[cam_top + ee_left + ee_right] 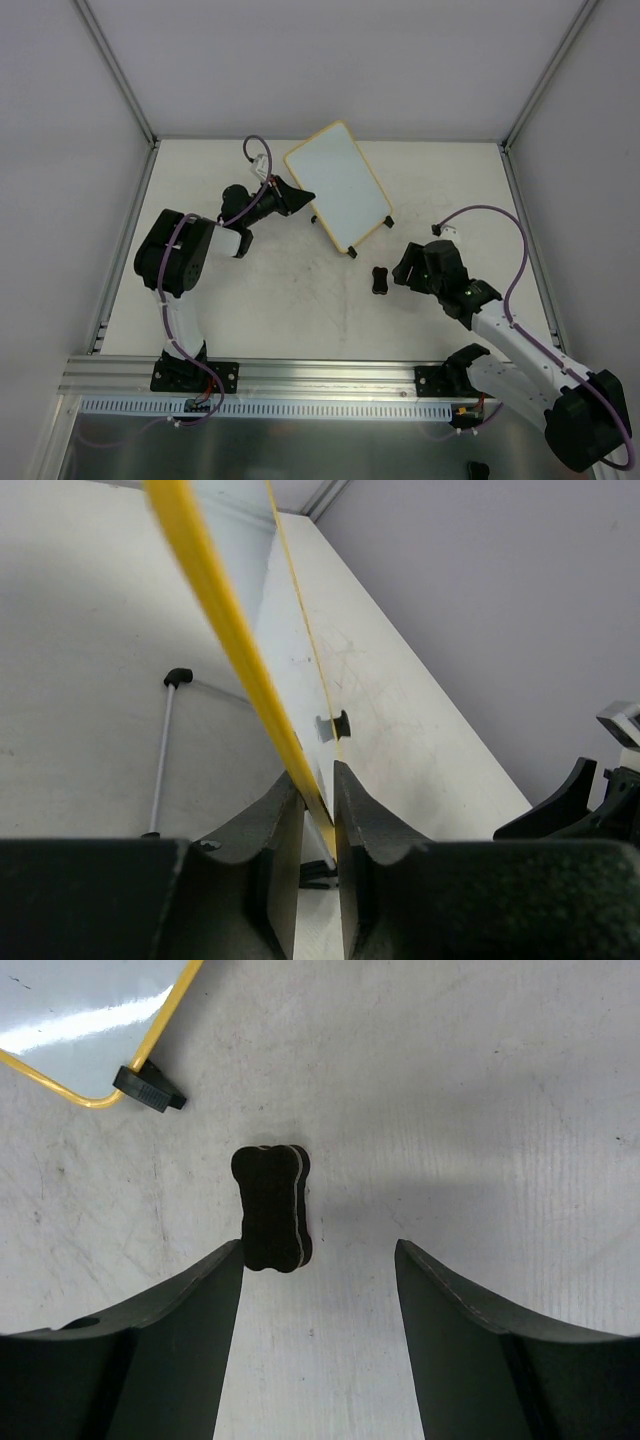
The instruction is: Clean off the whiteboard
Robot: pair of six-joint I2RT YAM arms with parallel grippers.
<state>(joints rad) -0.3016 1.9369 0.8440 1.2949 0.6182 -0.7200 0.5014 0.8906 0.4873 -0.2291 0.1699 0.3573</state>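
The whiteboard (338, 185), white with a thin yellow frame and black clip feet (352, 252), stands tilted at the back middle of the table; I see no marks on its face. My left gripper (300, 197) is at its left edge. In the left wrist view the yellow frame (215, 610) runs down between the fingers (318, 780), which are shut on it. A small black eraser block (380, 280) lies on the table in front of the board. My right gripper (405, 270) stands open just right of the eraser (272, 1208), its jaws wide apart and empty (318, 1250).
White walls and metal corner posts (115, 70) enclose the table. An aluminium rail (320, 375) runs along the near edge. A thin grey rod with a black tip (165, 740) shows beside the board in the left wrist view. The board's corner and clip foot (148, 1088) lie left of the eraser.
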